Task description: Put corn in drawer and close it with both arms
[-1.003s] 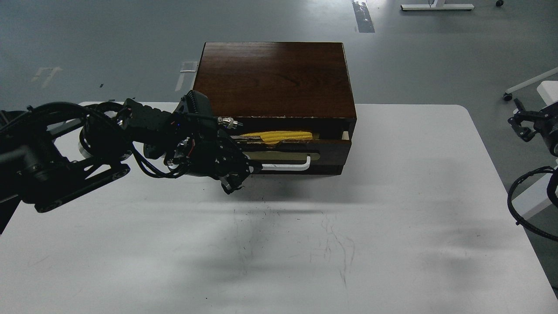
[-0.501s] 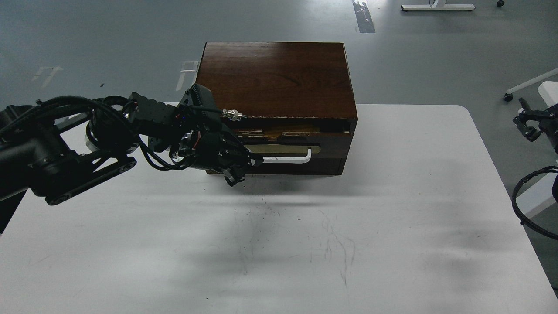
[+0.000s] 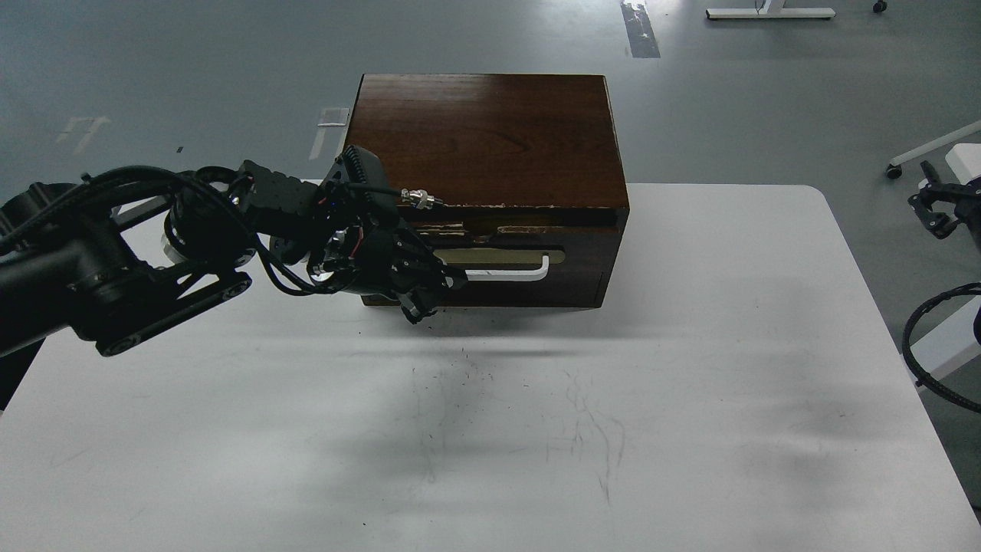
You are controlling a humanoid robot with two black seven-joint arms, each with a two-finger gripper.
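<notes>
The dark brown drawer (image 3: 582, 253) with its white bar handle (image 3: 512, 272) on a beige plate sits nearly pushed into the wooden cabinet (image 3: 487, 138), its front still sticking out a little from the cabinet's face. The corn is hidden inside. My left gripper (image 3: 431, 295) is against the left end of the drawer front, next to the handle; its fingers are dark and cannot be told apart. My right gripper (image 3: 936, 211) is far off at the right edge of the view, beyond the table, holding nothing.
The cabinet stands at the back middle of a white table (image 3: 536, 429). A plain panel (image 3: 536, 295) lies below the drawer. Black cables (image 3: 920, 345) hang at the right edge. Grey floor lies behind.
The drawer slid from partly open, with the yellow corn showing, to nearly shut; the corn is no longer visible. My left arm moved forward with it. My right gripper drifted slightly right.
</notes>
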